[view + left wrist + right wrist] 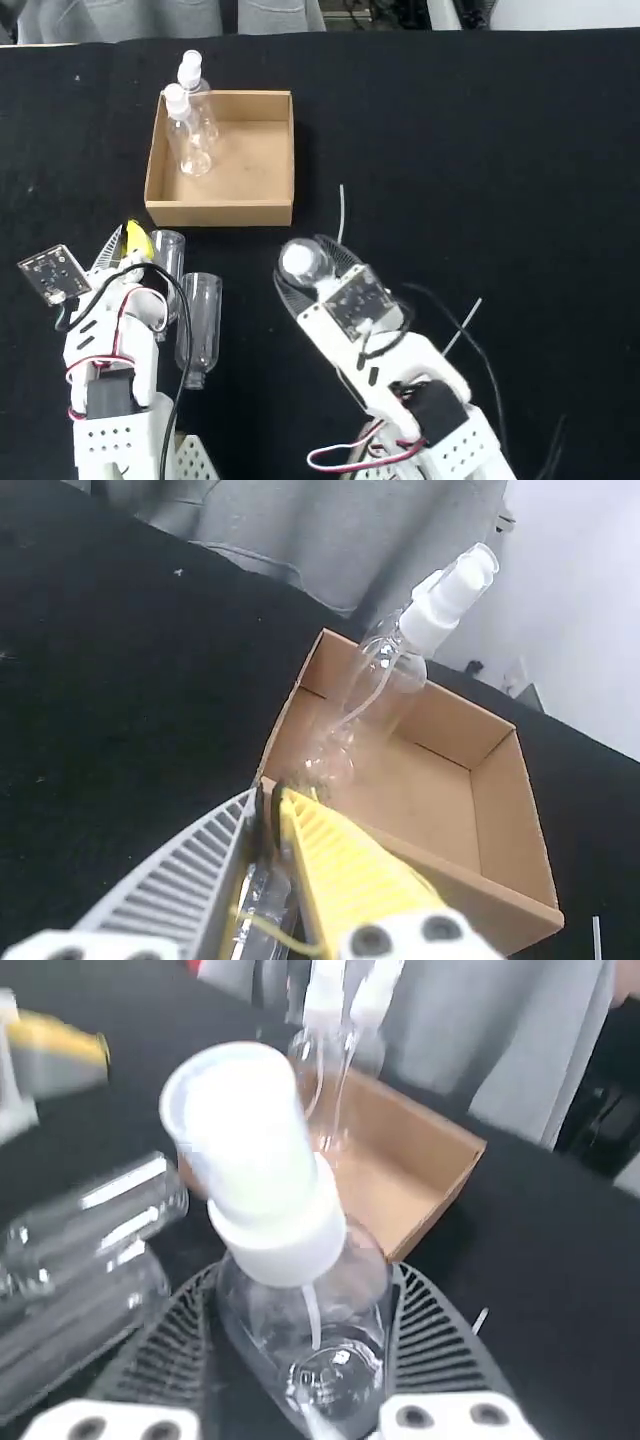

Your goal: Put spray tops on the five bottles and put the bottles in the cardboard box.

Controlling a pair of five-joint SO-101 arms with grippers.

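Progress is judged past halfway: two capped bottles are stood in the box, a third bottle is clamped in the right gripper near it, and two uncapped bottles are left by the left gripper, whose grip cannot be told.

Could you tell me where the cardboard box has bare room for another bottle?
The cardboard box is bare on its right half, between the right wall and two capped bottles at far left. Crowded: uncapped bottles lying outside its front.
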